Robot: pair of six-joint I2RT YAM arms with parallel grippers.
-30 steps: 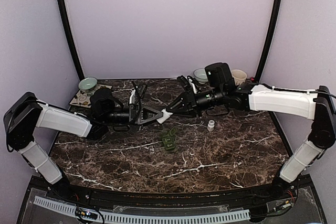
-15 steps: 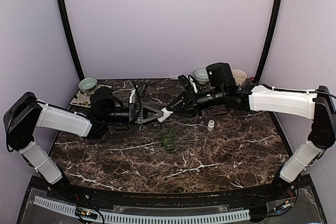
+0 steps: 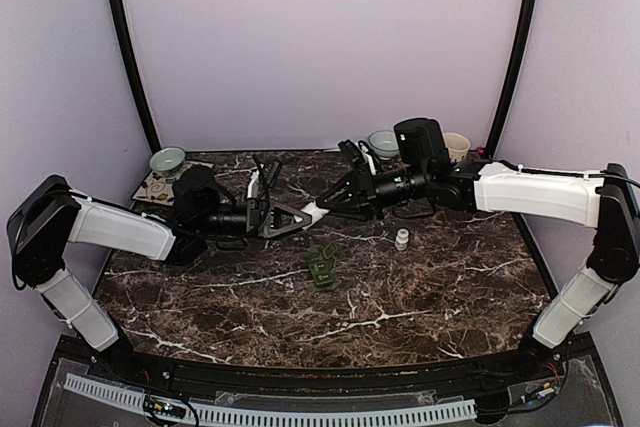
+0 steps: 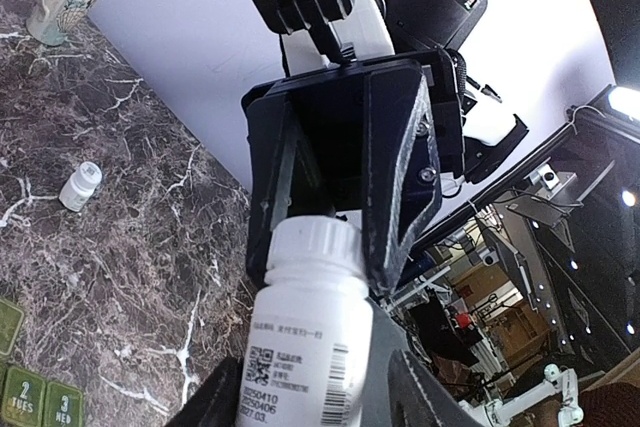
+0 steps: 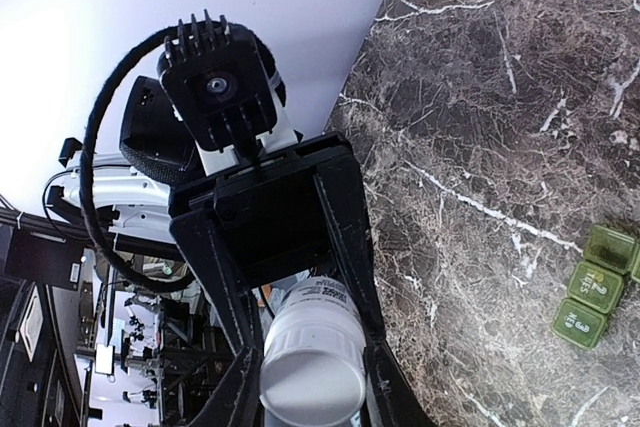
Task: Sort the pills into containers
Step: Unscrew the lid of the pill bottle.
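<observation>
Above the table's middle, both grippers meet on one white pill bottle [image 3: 313,211], which lies level. In the left wrist view my left gripper [image 4: 320,397] straddles the labelled body of the bottle [image 4: 305,347], with a thin gap along one finger. My right gripper [image 5: 312,387] is shut on the bottle's white cap [image 5: 312,372]. The containers [image 3: 321,267], a dark green box of small lidded compartments, lie on the marble in front of the grippers, also seen as containers [image 5: 595,282]. No loose pills show.
A small white bottle [image 3: 401,239] stands to the right of the containers. A green bowl [image 3: 167,160] sits on a patterned tile [image 3: 150,187] at the back left. Another bowl [image 3: 382,142] and a cream mug [image 3: 455,147] stand at the back right.
The left gripper's jaws have drawn in round the bottle's body. Both arms stay almost where they were, the bottle still between them.
</observation>
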